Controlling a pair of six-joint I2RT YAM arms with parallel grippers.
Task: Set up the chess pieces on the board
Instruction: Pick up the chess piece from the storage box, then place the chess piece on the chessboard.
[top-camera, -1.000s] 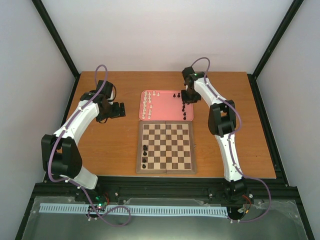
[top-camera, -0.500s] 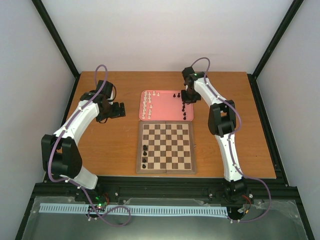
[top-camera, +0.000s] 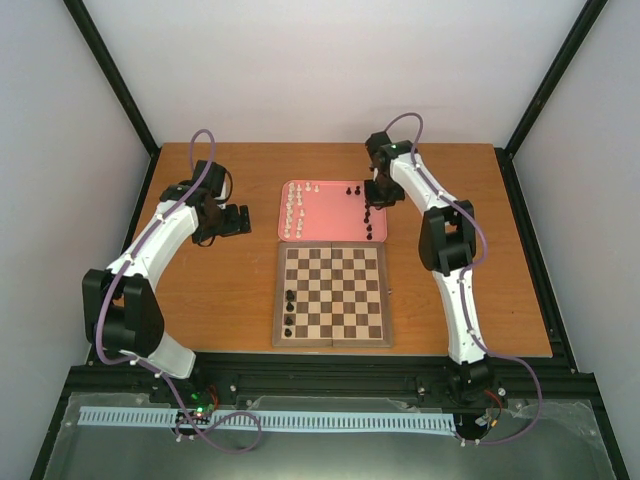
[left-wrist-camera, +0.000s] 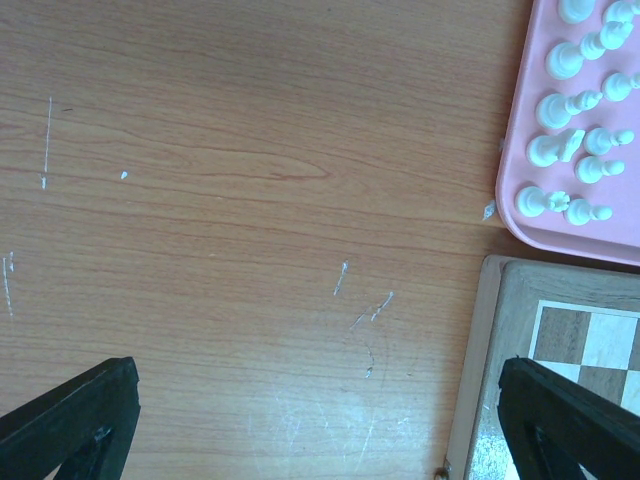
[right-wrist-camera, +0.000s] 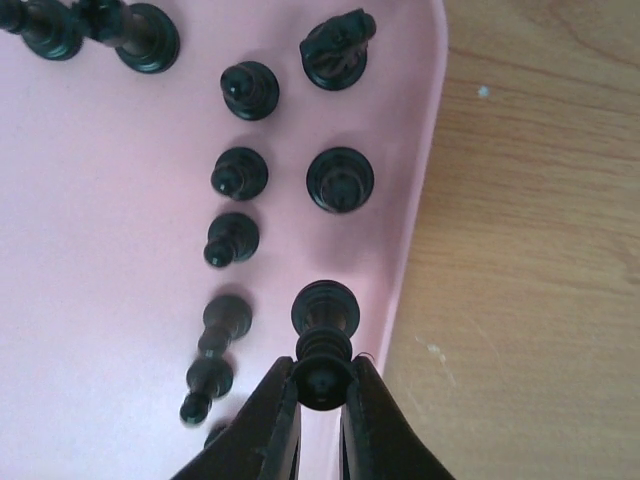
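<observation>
Right gripper (right-wrist-camera: 320, 398) is pinched narrow on the head of an upright black piece (right-wrist-camera: 325, 312) at the right edge of the pink tray (right-wrist-camera: 100, 260). The board (top-camera: 332, 295) lies just beyond the tray, toward the bases. Left gripper (left-wrist-camera: 315, 385) hangs wide and holds nothing.

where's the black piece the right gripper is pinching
Right wrist view: the black piece sits by the pink tray's right edge, next to the bare table, its top clamped in the right gripper.
</observation>
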